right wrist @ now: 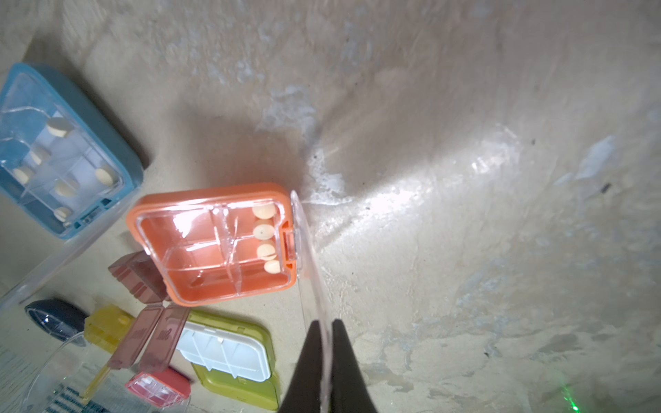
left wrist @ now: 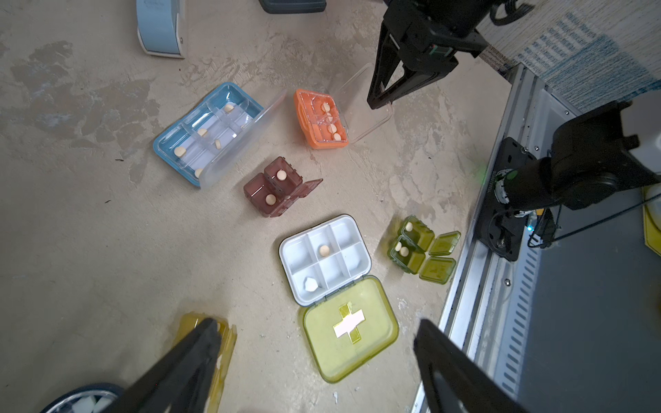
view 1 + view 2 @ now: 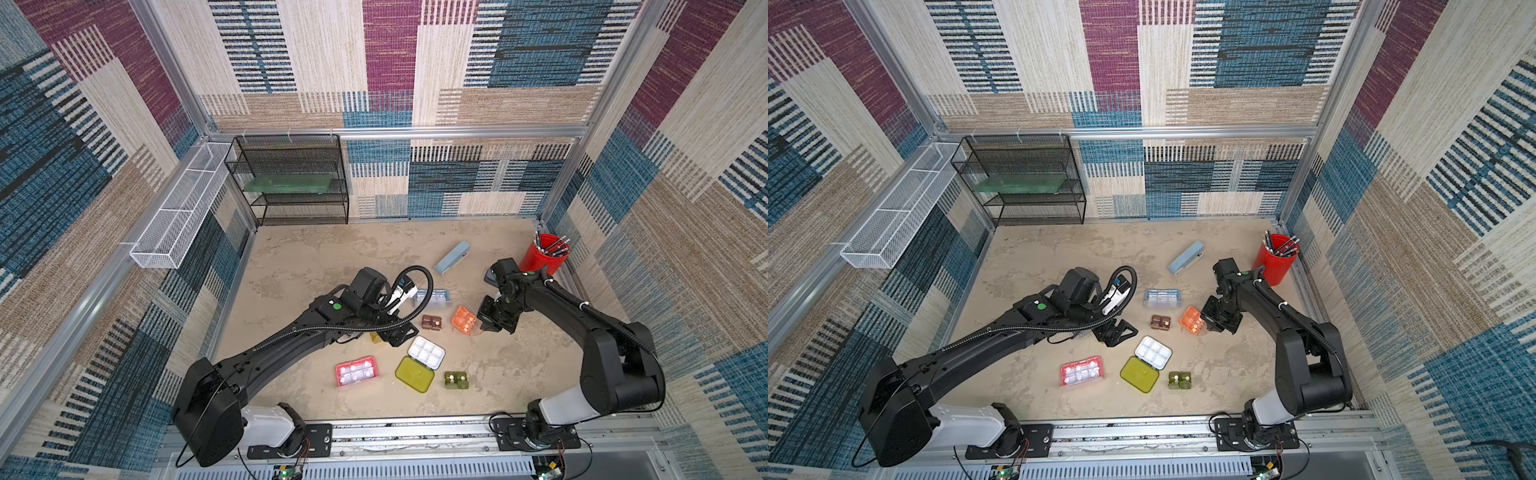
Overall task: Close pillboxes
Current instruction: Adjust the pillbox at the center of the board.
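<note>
**Right hand [image 1: 324, 334] clamped on clear lid [image 1: 310, 257] of orange pillbox [image 1: 214, 246]; left hand [image 2: 316, 339] wide and empty**

Right hand: fingertips pinched tight on the free edge of the clear lid. The lid is up off the compartments and joined to the box only at the hinge side. The orange pillbox sits on the counter [image 3: 311, 257], right of centre in both top views, with 4 pale pills lined up along its hinge side.

On the other arm, the left hand has its fingers spread far apart with nothing between them. It hovers well above the counter. 1 finger [image 2: 200, 347] overlaps the amber pillbox [image 2: 218, 336]; it does not touch.

Other boxes, working out from the orange one:
- Brown pillbox [image 2: 275, 186]: just beside it on the left, 2 lids flipped open, 1 pill per cell.
- Light blue pillbox [image 2: 207, 132]: just behind the brown one, clear lid swung open.
- Yellow-green pillbox [image 2: 350, 329]: nearer the arm bases, lid flat open beside its white tray [image 2: 323, 257].
- Dark green pillbox [image 2: 411, 243]: near the yellow-green one, on its right, 2 lids open.
- Pink pillbox [image 3: 356, 371]: left of the yellow-green one; lid state unclear.
- Round black pillbox [image 1: 53, 318]: only partly in view, just beside the amber one.

At the back right are a grey-blue block [image 3: 452, 257] and a red cup [image 3: 540, 257] of pens, well apart from the boxes.
</note>
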You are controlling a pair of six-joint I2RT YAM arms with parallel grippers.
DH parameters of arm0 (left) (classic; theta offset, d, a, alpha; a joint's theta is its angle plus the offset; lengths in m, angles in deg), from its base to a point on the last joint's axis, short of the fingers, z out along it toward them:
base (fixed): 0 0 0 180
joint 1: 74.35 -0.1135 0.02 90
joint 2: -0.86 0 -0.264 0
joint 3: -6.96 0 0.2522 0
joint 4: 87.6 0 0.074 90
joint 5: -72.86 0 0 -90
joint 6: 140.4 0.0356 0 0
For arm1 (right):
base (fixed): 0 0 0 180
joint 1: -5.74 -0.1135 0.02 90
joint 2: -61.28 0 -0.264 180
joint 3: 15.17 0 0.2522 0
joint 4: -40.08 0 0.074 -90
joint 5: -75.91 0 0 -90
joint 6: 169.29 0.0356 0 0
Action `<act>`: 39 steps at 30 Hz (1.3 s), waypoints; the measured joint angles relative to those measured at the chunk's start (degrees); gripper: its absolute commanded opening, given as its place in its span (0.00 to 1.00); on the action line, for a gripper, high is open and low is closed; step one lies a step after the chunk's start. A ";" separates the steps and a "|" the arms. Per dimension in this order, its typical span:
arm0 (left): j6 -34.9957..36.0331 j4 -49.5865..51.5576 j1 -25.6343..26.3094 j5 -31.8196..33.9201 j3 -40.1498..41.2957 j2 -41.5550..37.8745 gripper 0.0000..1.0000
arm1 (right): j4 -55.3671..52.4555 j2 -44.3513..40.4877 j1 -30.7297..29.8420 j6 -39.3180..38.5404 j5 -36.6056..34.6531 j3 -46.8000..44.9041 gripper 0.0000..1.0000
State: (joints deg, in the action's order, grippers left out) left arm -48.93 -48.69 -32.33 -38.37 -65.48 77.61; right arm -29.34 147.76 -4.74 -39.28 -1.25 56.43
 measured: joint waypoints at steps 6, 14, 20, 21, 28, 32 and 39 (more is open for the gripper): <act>0.00 -0.02 0.00 0.00 -0.04 0.02 0.89 | -3.23 0.11 -0.07 -2.64 -3.28 3.08 0.04; 0.00 -0.50 0.00 -0.20 -1.11 1.33 0.88 | -12.55 0.98 -0.94 -7.06 -10.23 7.48 0.05; -0.02 -1.36 0.00 -0.24 -1.27 1.64 0.88 | -17.86 5.27 -3.39 -9.64 -14.34 9.62 0.05; 0.00 -1.40 0.00 -0.24 -1.31 1.68 0.88 | -18.51 6.08 -3.91 -9.79 -15.04 10.12 0.05; 0.00 -1.49 0.00 -0.26 -1.31 1.68 0.88 | -21.00 11.41 -6.99 -10.29 -19.52 14.43 0.05; 0.00 -1.68 0.00 -0.24 -1.11 1.64 0.88 | -21.92 14.80 -8.85 -9.97 -22.27 15.74 0.05; 0.17 -0.98 0.00 -0.24 -1.49 1.62 0.88 | -23.67 19.08 -12.92 -8.31 -27.93 18.01 0.05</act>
State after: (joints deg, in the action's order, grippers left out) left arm -48.75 -49.67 -32.33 -38.61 -66.97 79.23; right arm -53.01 166.84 -17.65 -47.59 -29.18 74.44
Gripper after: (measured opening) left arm 0.878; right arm 0.082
